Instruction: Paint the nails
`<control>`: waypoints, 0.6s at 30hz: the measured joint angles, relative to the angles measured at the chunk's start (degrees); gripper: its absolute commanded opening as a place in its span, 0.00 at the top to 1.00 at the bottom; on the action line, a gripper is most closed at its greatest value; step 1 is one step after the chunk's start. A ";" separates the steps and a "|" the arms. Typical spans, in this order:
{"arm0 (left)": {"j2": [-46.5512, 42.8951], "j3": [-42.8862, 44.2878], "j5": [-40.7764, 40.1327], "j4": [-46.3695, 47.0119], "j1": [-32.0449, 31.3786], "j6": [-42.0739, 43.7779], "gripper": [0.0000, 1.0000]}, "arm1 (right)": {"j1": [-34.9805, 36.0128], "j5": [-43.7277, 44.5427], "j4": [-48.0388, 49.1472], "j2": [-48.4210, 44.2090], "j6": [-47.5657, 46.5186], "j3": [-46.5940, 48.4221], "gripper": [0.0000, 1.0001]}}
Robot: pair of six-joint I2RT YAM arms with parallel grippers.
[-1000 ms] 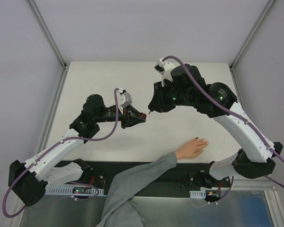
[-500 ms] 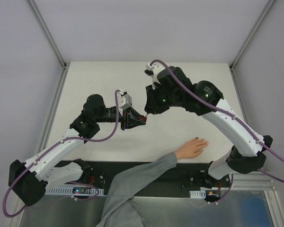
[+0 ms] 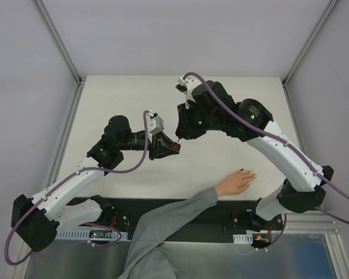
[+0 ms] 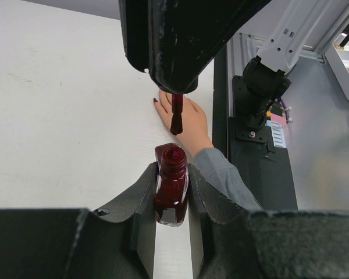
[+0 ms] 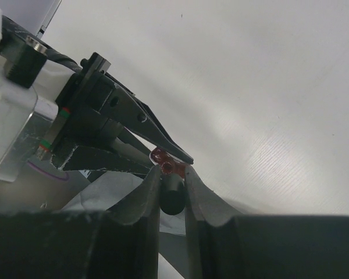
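Nails (image 3: 251, 175) lie at the near edge of the desk (image 3: 122, 99), on a hand (image 3: 235, 182) resting flat with its fingers pointing right, close to the right arm's base. Farther in and well apart, the left end effector (image 4: 172, 174) is clamped on the bottle (image 4: 171, 195). The right end effector (image 5: 171, 177) grips the brush (image 4: 176, 114) by its cap, bristles just above the bottle neck. Judged next travel for the brush: slightly leftward, to the bottle neck.

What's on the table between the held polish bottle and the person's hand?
Nothing; in the top view the table is bare between bottle and hand.
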 measured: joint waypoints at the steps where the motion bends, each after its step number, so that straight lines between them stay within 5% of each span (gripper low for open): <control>1: 0.02 0.00 0.00 -0.02 0.00 0.04 1.00 | 0.00 -0.11 0.02 0.17 0.00 0.20 0.99; 18: 0.02 0.02 0.02 -0.02 0.00 0.13 1.00 | 0.00 -0.24 0.92 2.47 0.02 0.68 1.00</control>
